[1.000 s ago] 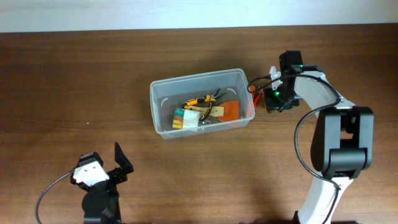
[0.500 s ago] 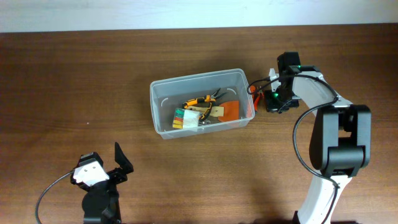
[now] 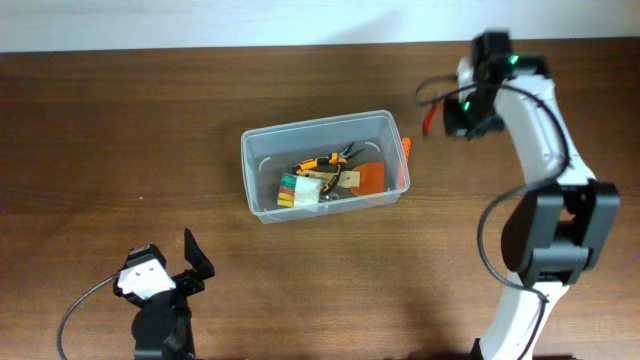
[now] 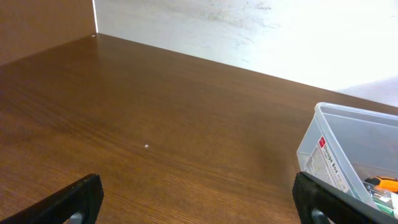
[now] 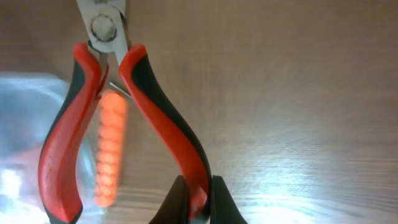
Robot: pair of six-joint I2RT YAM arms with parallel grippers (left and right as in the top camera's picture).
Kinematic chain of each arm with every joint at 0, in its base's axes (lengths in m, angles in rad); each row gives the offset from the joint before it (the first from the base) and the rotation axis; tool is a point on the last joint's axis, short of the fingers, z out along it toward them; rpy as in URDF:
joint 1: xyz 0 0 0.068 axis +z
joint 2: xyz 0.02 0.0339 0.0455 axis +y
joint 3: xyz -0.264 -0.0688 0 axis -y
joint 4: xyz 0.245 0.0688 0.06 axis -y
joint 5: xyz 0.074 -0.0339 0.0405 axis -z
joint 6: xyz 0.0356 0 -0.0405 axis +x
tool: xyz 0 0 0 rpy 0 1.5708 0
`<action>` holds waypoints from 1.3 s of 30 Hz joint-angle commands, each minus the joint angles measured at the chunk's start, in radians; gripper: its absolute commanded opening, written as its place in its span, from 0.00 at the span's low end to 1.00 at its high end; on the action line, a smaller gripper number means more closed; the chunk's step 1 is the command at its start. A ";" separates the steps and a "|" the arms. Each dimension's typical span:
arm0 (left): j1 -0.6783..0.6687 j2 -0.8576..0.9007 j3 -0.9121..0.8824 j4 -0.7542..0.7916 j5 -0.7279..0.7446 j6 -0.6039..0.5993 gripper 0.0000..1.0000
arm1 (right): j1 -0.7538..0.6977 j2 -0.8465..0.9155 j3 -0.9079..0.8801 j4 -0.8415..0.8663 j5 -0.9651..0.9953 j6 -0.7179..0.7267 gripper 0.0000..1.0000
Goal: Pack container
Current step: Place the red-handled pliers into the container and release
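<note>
The container (image 3: pixel 250 140) is a clear lidless tub at the table's middle, holding orange-and-black pliers (image 3: pixel 322 161), a green-and-white item and an orange-brown piece. It also shows in the left wrist view (image 4: pixel 323 149) and, blurred, in the right wrist view (image 5: pixel 25 124). My right gripper (image 3: pixel 447 115) is shut on one handle of red-handled pliers (image 5: pixel 93 124), held above the table to the right of and behind the container; the jaws (image 5: pixel 198 199) pinch the right handle. My left gripper (image 4: pixel 199 202) is open and empty, raised over the table, front left (image 3: pixel 190 268).
An orange ridged item (image 3: pixel 405 150) lies against the outside of the container's right wall, also in the right wrist view (image 5: pixel 111 149). The table's back edge meets a white wall (image 4: pixel 249 25). The right arm's base stands at the front right (image 3: pixel 520 310).
My right gripper has risen and moved toward the back of the table with the red pliers, away from the spot beside the container's right wall. The left arm has not moved.
</note>
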State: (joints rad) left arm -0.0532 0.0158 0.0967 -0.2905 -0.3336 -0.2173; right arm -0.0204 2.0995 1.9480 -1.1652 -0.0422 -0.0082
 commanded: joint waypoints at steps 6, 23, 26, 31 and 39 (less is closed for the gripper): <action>-0.004 -0.004 -0.004 -0.001 -0.004 0.009 0.99 | 0.209 -0.116 0.217 -0.095 -0.087 -0.149 0.04; -0.004 -0.004 -0.004 -0.001 -0.004 0.009 0.99 | 0.398 -0.090 -0.298 0.145 0.087 -0.901 0.04; -0.004 -0.004 -0.004 -0.001 -0.004 0.009 0.99 | 0.389 -0.090 -0.328 0.198 0.054 -0.900 0.04; -0.004 -0.004 -0.004 -0.001 -0.004 0.009 0.99 | 0.398 -0.093 -0.328 0.202 0.031 -0.874 0.45; -0.004 -0.004 -0.004 -0.001 -0.003 0.009 0.99 | 0.397 -0.169 -0.097 0.187 0.097 -0.419 0.99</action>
State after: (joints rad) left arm -0.0532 0.0158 0.0967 -0.2909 -0.3336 -0.2173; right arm 0.3840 2.0129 1.7100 -0.9833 0.0338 -0.6846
